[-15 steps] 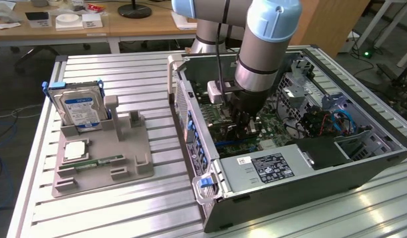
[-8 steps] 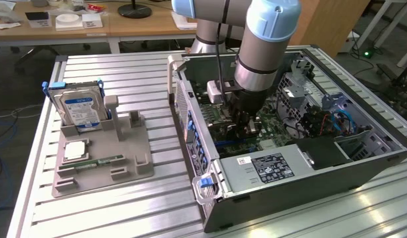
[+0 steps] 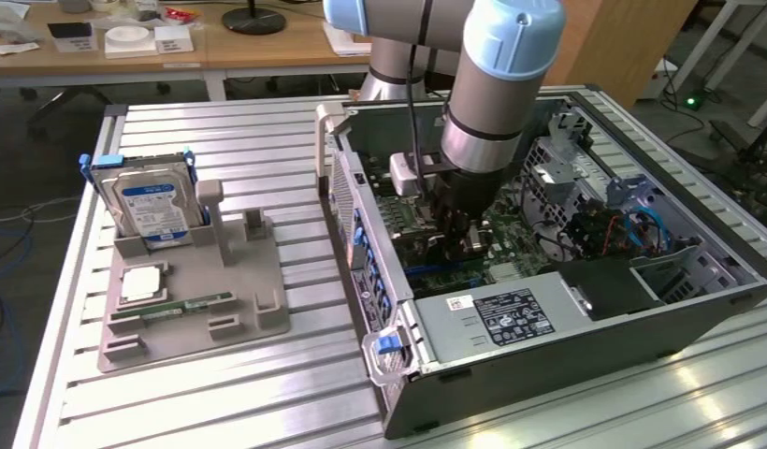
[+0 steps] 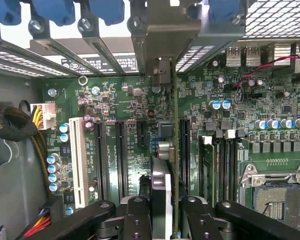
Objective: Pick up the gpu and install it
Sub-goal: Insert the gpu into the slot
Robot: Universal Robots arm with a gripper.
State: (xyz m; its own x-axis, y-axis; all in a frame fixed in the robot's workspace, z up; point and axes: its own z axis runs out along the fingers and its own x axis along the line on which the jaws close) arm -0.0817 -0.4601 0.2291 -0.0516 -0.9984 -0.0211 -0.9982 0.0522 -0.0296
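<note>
Gripping gpu (image 4: pixel 173 150) above motherboard (image 4: pixel 140 115)

open case (image 3: pixel 683 299) top, drive cage (image 3: pixel 552 173) beside motherboard (image 4: pixel 120 105)

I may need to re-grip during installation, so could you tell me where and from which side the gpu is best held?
Probably by its upper edge, coming straight down from above. The gpu stands on edge over the motherboard, so its two flat faces suit the fingers, and this leaves its lower edge free for a slot. The gripper holds it this way.
</note>
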